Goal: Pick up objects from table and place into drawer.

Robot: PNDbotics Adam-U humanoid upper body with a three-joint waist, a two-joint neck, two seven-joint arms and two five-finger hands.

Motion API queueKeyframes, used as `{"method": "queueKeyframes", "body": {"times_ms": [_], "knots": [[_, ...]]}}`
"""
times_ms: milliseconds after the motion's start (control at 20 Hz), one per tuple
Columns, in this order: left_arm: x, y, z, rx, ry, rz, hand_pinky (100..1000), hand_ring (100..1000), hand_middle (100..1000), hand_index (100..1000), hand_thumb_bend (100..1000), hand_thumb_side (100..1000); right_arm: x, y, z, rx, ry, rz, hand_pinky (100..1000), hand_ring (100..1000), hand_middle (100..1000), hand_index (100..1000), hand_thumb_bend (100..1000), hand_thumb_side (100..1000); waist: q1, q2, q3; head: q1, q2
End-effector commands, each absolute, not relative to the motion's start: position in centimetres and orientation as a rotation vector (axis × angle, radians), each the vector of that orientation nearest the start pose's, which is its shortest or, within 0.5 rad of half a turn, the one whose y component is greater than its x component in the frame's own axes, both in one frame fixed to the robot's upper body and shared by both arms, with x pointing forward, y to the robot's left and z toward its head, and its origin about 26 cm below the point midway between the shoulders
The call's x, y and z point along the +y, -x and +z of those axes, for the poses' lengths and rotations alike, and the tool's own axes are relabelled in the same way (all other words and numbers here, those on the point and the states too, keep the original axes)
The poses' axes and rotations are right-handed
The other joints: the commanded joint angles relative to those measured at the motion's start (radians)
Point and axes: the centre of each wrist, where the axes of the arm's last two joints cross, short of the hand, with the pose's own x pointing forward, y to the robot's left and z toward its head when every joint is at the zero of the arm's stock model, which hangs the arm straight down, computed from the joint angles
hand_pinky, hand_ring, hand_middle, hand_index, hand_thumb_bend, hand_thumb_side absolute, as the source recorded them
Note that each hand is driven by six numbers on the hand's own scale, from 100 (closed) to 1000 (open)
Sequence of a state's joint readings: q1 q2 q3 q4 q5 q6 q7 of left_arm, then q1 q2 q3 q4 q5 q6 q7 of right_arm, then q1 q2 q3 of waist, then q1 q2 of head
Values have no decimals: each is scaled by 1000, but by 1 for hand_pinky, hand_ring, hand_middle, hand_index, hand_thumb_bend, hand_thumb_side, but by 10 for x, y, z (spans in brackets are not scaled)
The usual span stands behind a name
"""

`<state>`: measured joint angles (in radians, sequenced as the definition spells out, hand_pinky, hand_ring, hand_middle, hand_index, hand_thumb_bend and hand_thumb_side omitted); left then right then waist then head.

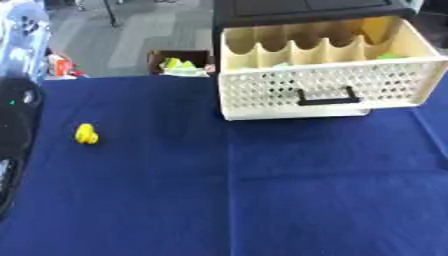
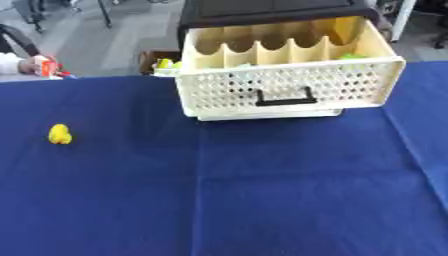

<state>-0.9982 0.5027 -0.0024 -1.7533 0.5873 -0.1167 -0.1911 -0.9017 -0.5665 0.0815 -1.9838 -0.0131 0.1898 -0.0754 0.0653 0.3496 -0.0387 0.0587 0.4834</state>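
A big table (image 2: 262, 200) with a dark blue cloth fills most of what I can see. At the far side of it stands a cream drawer (image 2: 284, 90), pulled out toward us from a black box (image 2: 262, 10) that sits above and behind it. The front of the drawer is full of little holes, and it has a black handle (image 2: 286, 97) in the middle. Inside, thin walls split the drawer into a row of small slots. Something light green (image 2: 350, 56) lies in the slots on the right side, and a bit more green peeks out near the middle, but I cannot tell what these things are. A small yellow thing (image 2: 59, 134) lies on the cloth well off to the left, far apart from the drawer. It is round and lumpy, a bit like a toy duck, but I cannot say for sure. Nothing is touching it. Behind the table, on the floor, there is a brown box (image 1: 179, 62) with yellow and white stuff in it. At the far left edge a small orange and white thing (image 2: 45, 66) shows, with a person's hand on it. In the left eye view a black shape (image 1: 17, 130) with a tiny green light runs down the left edge. I cannot see either of the robot's hands, so I cannot tell if they are open or holding anything.
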Motion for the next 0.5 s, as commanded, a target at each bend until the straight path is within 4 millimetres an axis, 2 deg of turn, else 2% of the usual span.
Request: {"method": "queueKeyframes", "body": {"times_ms": [50,150,250,500], "knots": [[241,-306,399,3233,-692,688,319,417,508,765,100,630,-212,-280,404,3184,-563,-1247,743,323,341,743,100,1000,-9,-34,3,0,9],[245,-296,386,3232,-676,668,364,446,521,766,100,629,-209,-274,413,2961,-617,-1601,730,374,406,741,100,1000,-18,-38,2,3,11],[251,-296,371,3249,-655,669,377,459,528,768,100,629,-203,-269,420,2728,-624,-1915,746,427,461,753,100,1000,-27,-43,2,7,11],[263,-302,336,3321,-595,666,384,473,538,769,100,651,-192,-268,422,2402,-509,-2460,781,489,525,791,100,1000,-43,-56,-1,15,11]]}}
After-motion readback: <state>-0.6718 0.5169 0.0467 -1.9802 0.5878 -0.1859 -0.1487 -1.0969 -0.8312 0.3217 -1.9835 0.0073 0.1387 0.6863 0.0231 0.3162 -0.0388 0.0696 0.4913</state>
